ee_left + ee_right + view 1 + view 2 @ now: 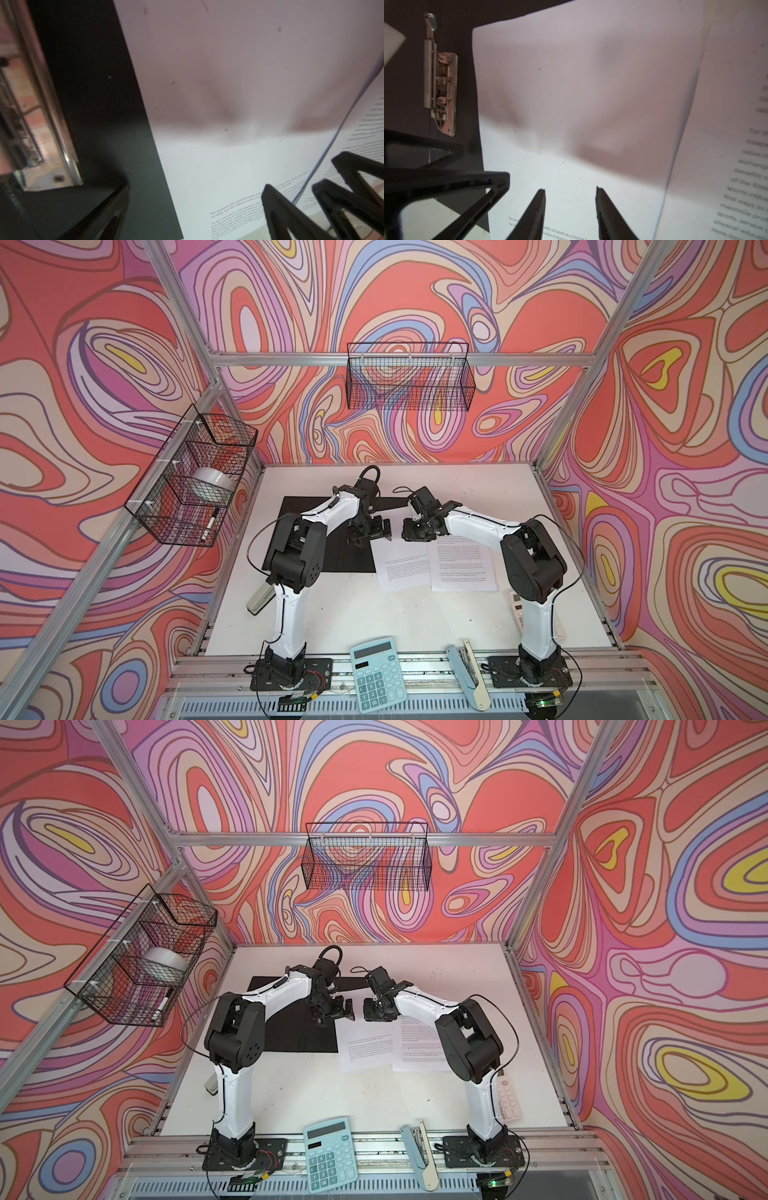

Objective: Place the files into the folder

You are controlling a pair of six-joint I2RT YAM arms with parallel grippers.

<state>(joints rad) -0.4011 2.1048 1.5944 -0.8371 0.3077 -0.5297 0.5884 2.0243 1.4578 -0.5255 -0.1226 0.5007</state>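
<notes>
The folder (328, 547) lies open on the table, black inside up, with its metal clip (442, 91) showing in both wrist views. Two white printed sheets, the files (405, 572), lie to its right; the left sheet's edge reaches onto the folder's black inside (124, 124), and the second sheet (463, 568) lies beside the first. My left gripper (380, 531) hangs wide open low over the folder's right edge and the left sheet (228, 166). Facing it a little to the right, my right gripper (570, 199) stands open over the same sheet, with nothing between its fingers.
A teal calculator (376, 672) and a pale blue stapler (467, 676) lie on the front rail. A pink calculator (517, 605) sits by the right arm, and a grey stapler (259, 599) by the left arm. Wire baskets (195, 485) hang on the left and back walls.
</notes>
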